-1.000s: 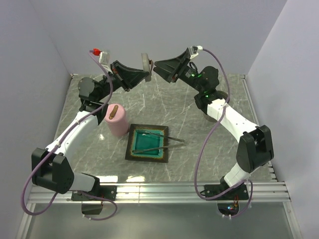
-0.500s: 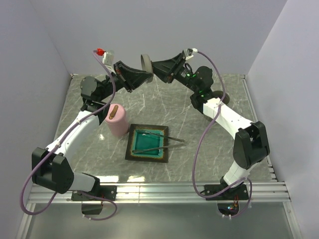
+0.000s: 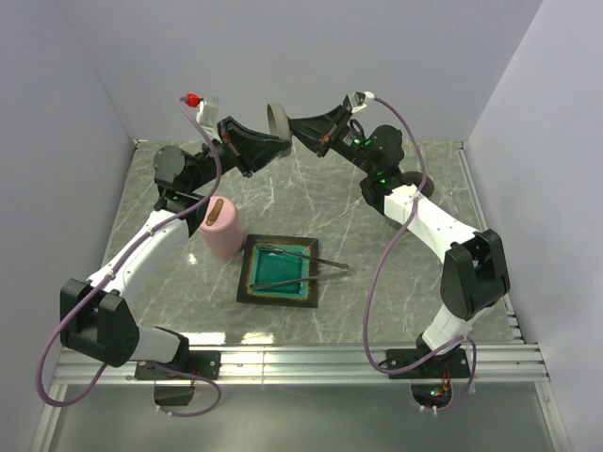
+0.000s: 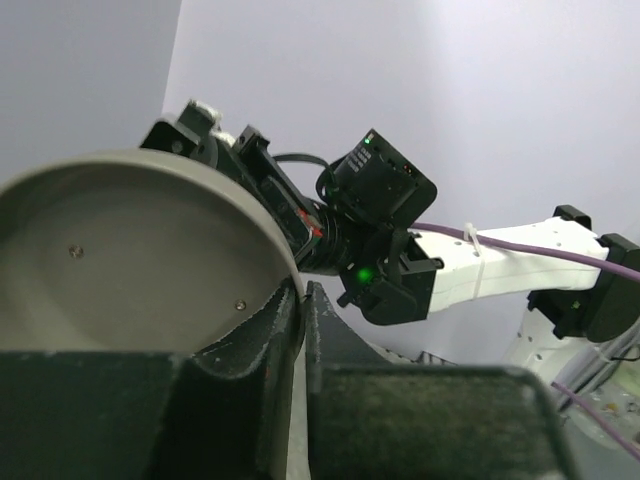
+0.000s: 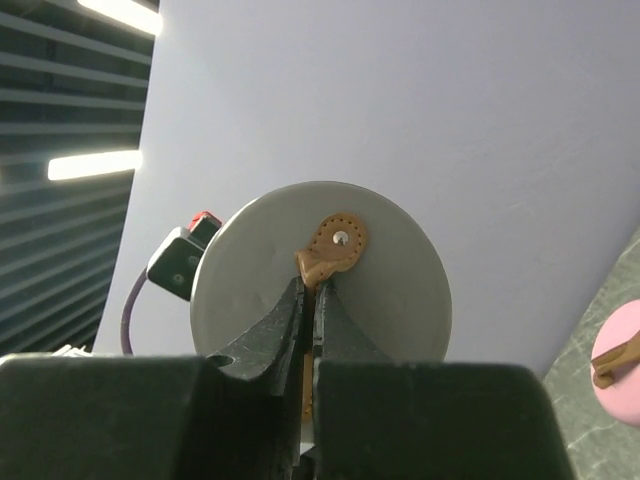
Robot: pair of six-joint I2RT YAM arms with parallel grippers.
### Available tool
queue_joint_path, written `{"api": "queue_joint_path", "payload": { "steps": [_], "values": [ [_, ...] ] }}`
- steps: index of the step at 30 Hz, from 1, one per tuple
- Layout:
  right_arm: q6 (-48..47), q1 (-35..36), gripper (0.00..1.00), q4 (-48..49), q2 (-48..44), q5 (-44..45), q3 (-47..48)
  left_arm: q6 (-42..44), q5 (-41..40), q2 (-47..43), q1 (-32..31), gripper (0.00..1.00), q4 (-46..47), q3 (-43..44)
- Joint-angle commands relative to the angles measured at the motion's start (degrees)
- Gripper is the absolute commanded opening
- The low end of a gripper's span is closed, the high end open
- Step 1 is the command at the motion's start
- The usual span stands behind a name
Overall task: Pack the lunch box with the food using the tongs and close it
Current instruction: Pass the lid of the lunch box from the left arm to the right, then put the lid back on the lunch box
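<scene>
Top external view showed the lid point(image 3: 276, 118) hanging on edge above the table's point(image 3: 377, 282) far side, shared by both arms. The left gripper point(image 3: 280, 141) pinched its rim from about 6 o'clock. The right gripper point(image 3: 296, 128) was pressed together on the brown strap point(image 5: 333, 245) from 4 o'clock. Another lunch box point(image 3: 220, 231) stood upright on the table at 7 o'clock from the lid, nearer the left arm, with a strap on its top. Closing would probably mean turning the lid flat and carrying it down-right. The tongs point(image 3: 300, 259) lay across the plate point(image 3: 247, 282).
</scene>
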Motion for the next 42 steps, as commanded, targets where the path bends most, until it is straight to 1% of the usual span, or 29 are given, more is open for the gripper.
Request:
{"api": "queue_joint_path", "payload": {
  "steps": [1,2,3,4,5,6,8,9,10,11,12,13,14,15,16,17,18,19,20,21,23,25,28,33,34,37,42],
  "values": [
    [-2.2,-0.5,0.0,1.4,-2.4,-1.3,0.2,0.9,1.3,-1.6,-0.9,0.14,-4.1,0.6],
    [-2.8,-1.1,0.0,1.4,-2.7,-1.3,0.0,0.9,1.0,-2.0,-0.5,0.21,-5.2,0.6],
    [-3.4,-1.7,0.0,0.5,-3.0,-1.5,0.0,0.9,0.8,-2.3,-0.2,0.35,-7.0,1.0],
    [-4.8,-2.4,0.0,-0.1,-3.8,-2.0,-0.1,0.9,0.8,-2.5,0.2,0.4,-7.9,1.2],
    [-5.6,-4.0,0.0,-0.7,-4.0,-2.2,0.0,0.7,0.7,-2.5,1.1,0.48,-8.7,1.6],
    [-6.5,-5.0,0.0,-2.5,-4.5,-2.7,0.0,0.8,0.7,-2.7,1.5,0.59,-9.5,2.0],
    [-10.9,-7.8,0.0,-5.9,-5.5,-4.0,1.1,2.2,0.5,-3.3,2.4,0.67,-13.1,3.3],
    [-12.8,-8.9,0.0,-9.8,-6.0,-4.5,1.5,3.0,0.5,-3.5,2.7,0.7,-14.8,4.0],
    [-16.8,-10.0,0.0,-11.5,-6.9,-5.0,2.1,4.1,0.4,-3.8,2.8,0.76,-19.5,4.7],
    [-19.3,-12.1,0.0,-17.5,-7.3,-6.3,2.6,6.8,0.0,-3.9,3.1,0.86,-21.6,6.3],
    [-22.2,-13.0,0.0,-21.0,-7.6,-6.6,3.4,8.4,-0.3,-4.2,3.3,0.95,-24.0,7.0],
    [-28.3,-14.0,0.0,-24.5,-8.3,-6.9,4.9,12.1,-0.7,-4.4,3.4,0.99,-27.1,8.0],
    [-31.5,-15.1,0.0,-28.1,-8.4,-7.5,5.8,13.8,-1.7,-4.5,3.5,1.0,-32.8,8.9],
    [-34.6,-16.9,0.0,-35.3,-8.7,-8.1,6.7,15.4,-2.4,-4.4,3.6,0.99,-36.3,11.0],
    [-41.9,-17.8,0.0,-39.6,-8.9,-8.0,9.1,17.0,-3.3,-4.0,3.7,0.99,-39.3,12.3],
    [-45.7,-18.6,0.0,-44.0,-9.1,-7.6,10.3,20.2,-5.5,-3.6,3.8,0.99,-46.8,15.2],
    [-49.4,-20.3,0.0,-51.7,-9.2,-6.0,11.5,21.8,-6.9,-3.2,3.9,0.99,-50.3,16.9],
    [-56.0,-21.0,0.0,-55.2,-9.7,-4.9,13.3,25.3,-8.3,-2.3,4.0,0.99,-53.5,18.5],
    [-58.9,-21.9,0.0,-60.7,-9.9,-3.8,14.0,27.0,-9.7,-2.2,4.0,0.99,-56.9,20.8],
    [-62.9,-22.9,0.0,-62.7,-10.4,-2.2,14.9,28.4,-13.3,-2.2,4.3,0.99,-60.2,21.1],
    [-65.3,-26.7,0.0,-66.0,-11.0,-2.3,15.0,30.1,-17.4,-3.2,4.7,0.99,-62.1,21.1],
    [-68.2,-31.4,0.0,-68.2,-11.0,-2.4,15.7,33.0,-17.7,-4.1,5.6,0.99,-65.0,21.0],
    [-72.8,-35.9,0.0,-72.6,-9.8,-3.0,17.5,35.0,-16.2,-4.6,7.0,0.99,-69.4,21.3],
    [-78.1,-39.7,0.0,-77.0,-7.2,-4.3,18.8,32.8,-15.0,-3.9,10.7,0.99,-73.1,21.3],
    [-78.7,-39.9,0.0,-77.0,-7.0,-3.8,18.5,32.7,-12.5,-3.7,12.6,1.0,-73.8,21.3],
    [-79.1,-40.7,0.0,-75.4,-7.0,-4.2,15.7,32.8,-10.2,-3.9,15.3,1.0,-74.1,20.0],
    [-78.8,-41.0,0.0,-69.9,-7.5,-5.7,8.9,34.2,-11.0,-5.0,16.6,1.0,-75.7,19.0]
  ]
}}
